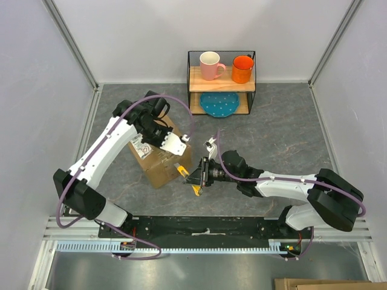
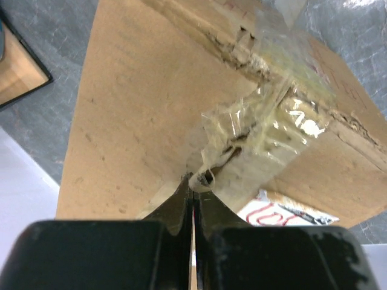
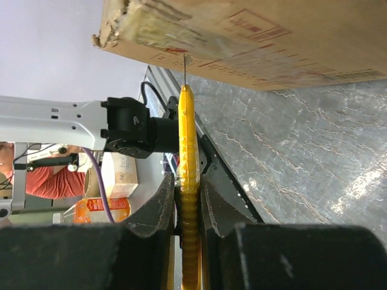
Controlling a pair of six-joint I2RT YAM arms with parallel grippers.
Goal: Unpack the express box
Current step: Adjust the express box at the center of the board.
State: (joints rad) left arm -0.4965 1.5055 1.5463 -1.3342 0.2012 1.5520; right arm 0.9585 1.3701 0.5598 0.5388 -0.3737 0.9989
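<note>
The express box (image 1: 158,166), a brown carton with a white red-printed label (image 1: 144,147), stands on the table left of centre. My left gripper (image 1: 180,144) is shut and is at the taped seam on the box's top. In the left wrist view its tips (image 2: 193,181) touch a curl of clear tape (image 2: 266,130) on the torn seam of the box (image 2: 139,109). My right gripper (image 1: 203,172) is shut on a yellow utility knife (image 1: 195,189) just right of the box. In the right wrist view the knife (image 3: 187,139) points up and its thin blade tip meets the box's edge (image 3: 254,36).
A black wire shelf (image 1: 254,78) at the back holds a pink mug (image 1: 210,65), an orange mug (image 1: 242,69) and a blue plate (image 1: 219,104) below. The arms' base rail (image 1: 205,226) runs along the near edge. Flat cardboard (image 1: 320,284) lies at the bottom right.
</note>
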